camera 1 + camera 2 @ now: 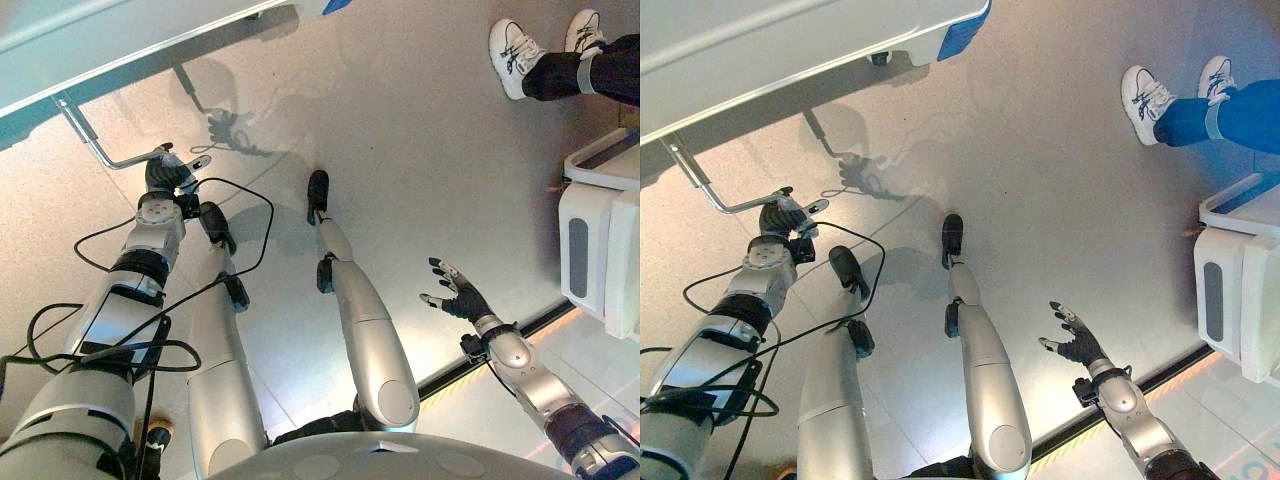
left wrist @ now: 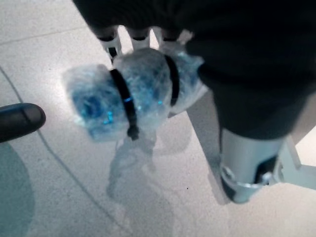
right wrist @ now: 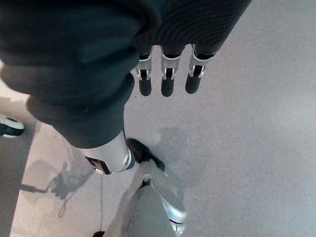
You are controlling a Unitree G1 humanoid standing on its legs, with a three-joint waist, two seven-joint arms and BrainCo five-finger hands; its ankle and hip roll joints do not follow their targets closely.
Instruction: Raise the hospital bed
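Note:
The hospital bed (image 1: 790, 50), white with a blue corner, runs along the upper left. From under it a bent metal crank (image 1: 95, 145) reaches out over the floor. Its grip (image 2: 133, 94) is wrapped in bluish plastic film bound by two black ties. My left hand (image 1: 170, 172) sits at the crank's outer end, fingers spread open at the wrapped grip. My right hand (image 1: 462, 297) hangs over bare floor at the lower right, far from the crank, its fingers (image 3: 168, 79) straight and spread, holding nothing.
A person's legs in blue trousers and white shoes (image 1: 520, 55) stand at the upper right. A white cabinet-like unit (image 1: 600, 250) stands at the right edge. A dark floor strip (image 1: 500, 345) runs diagonally under my right arm.

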